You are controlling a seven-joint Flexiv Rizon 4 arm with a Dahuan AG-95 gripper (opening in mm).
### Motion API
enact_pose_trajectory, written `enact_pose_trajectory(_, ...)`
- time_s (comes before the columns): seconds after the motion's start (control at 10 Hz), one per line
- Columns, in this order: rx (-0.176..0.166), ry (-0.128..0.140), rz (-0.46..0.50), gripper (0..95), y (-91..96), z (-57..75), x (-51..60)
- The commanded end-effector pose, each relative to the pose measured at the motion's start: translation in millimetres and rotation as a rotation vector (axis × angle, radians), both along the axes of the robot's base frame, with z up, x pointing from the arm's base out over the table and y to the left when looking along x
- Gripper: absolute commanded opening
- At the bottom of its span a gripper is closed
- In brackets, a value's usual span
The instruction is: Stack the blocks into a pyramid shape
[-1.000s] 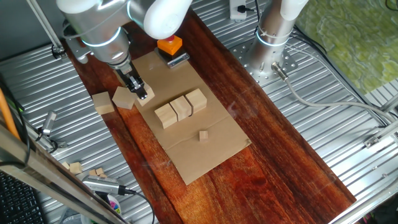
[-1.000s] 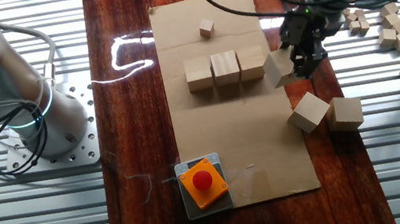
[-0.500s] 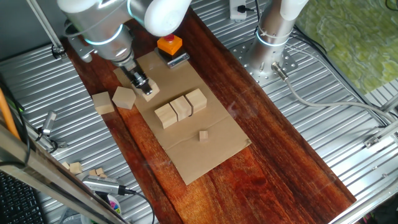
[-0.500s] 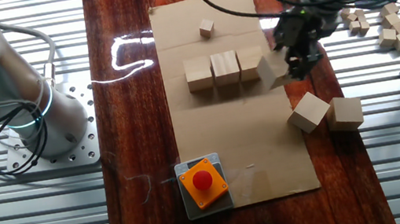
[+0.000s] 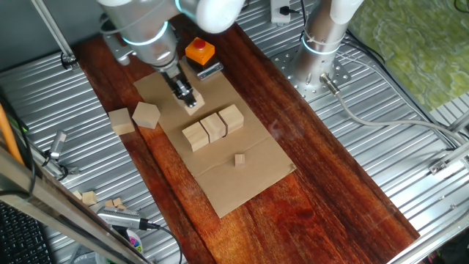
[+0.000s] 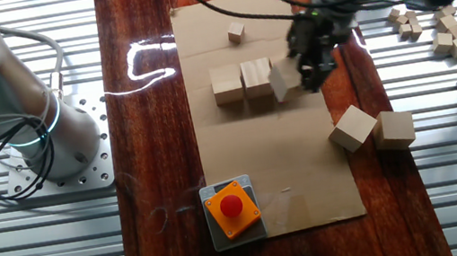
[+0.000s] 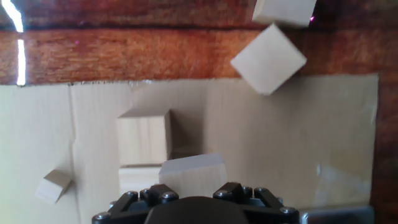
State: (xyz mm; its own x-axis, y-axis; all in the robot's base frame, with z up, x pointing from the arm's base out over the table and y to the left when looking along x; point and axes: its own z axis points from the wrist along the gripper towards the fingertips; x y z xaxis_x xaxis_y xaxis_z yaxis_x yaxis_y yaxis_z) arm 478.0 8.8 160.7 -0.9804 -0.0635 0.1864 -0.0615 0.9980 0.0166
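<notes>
The tool has been carried leftward along the cardboard sheet, clamped on a block now held tilted above the row of three blocks. Two loose blocks are left behind at the bench edge.

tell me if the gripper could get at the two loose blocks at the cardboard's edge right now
Probably not yet. The gripper is shut on a block above the row of three blocks. The two loose blocks lie uncovered with nothing over them, so they look reachable after a release.
</notes>
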Motion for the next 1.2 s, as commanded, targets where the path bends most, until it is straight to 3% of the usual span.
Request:
enact_pose_trajectory(0.1,0.004,0.001,-0.027,0.0,5.2,-2.1,-11.3)
enact_pose_trajectory(0.3,0.029,0.001,-0.075,0.0,8.5,-7.8,-23.5)
enact_pose_trajectory(0.5,0.054,0.009,-0.109,0.0,8.4,-7.9,-23.4)
enact_pose_trajectory(0.8,0.038,0.0,-0.088,0.0,8.3,-8.0,-23.4)
enact_pose_trajectory(1.2,0.023,-0.033,-0.083,0.0,8.3,-8.0,-23.4)
